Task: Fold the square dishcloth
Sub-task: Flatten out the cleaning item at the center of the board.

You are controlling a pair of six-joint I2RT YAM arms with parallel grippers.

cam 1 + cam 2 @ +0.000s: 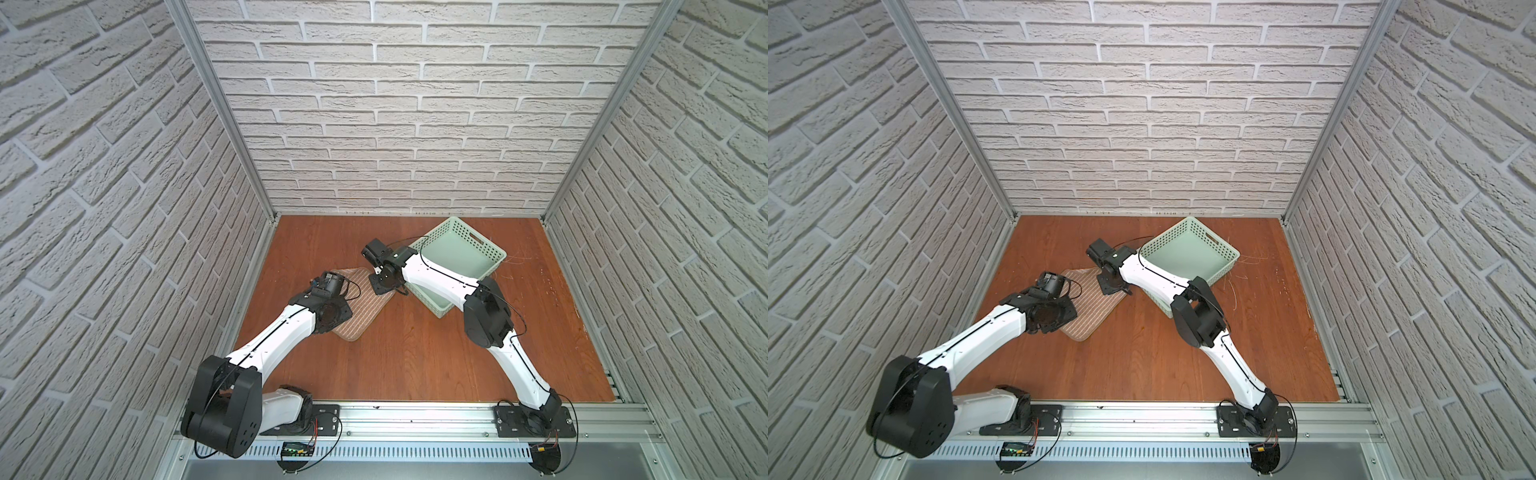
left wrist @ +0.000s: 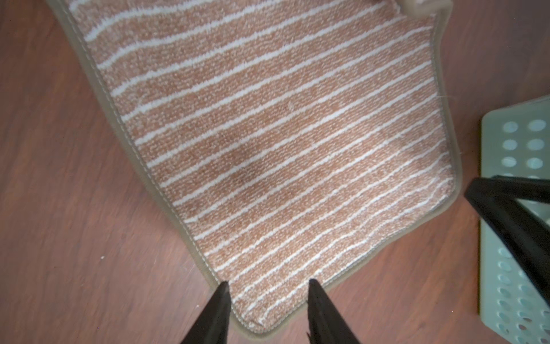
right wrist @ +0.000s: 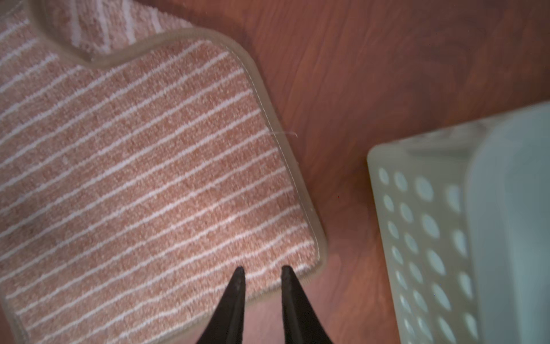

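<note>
The square dishcloth (image 1: 365, 309) (image 1: 1088, 309) lies flat on the wooden table, left of centre, tan with thin cream stripes and a stitched border. My left gripper (image 2: 268, 286) is open above its near-left corner, one finger on each side of the corner. My right gripper (image 3: 262, 268) hangs over the corner nearest the basket. Its jaws stand a narrow gap apart, and the flat cloth (image 3: 148, 178) shows between the tips. At a far corner the cloth's edge is turned over, baring a second layer (image 3: 98, 26).
A mint-green perforated basket (image 1: 478, 237) (image 1: 1208, 235) stands slanted at the back right, a hand's width from the cloth, under my right forearm. In the wrist views its wall (image 2: 512, 143) (image 3: 416, 223) is close. A black part of my right arm (image 2: 512, 214) crosses it.
</note>
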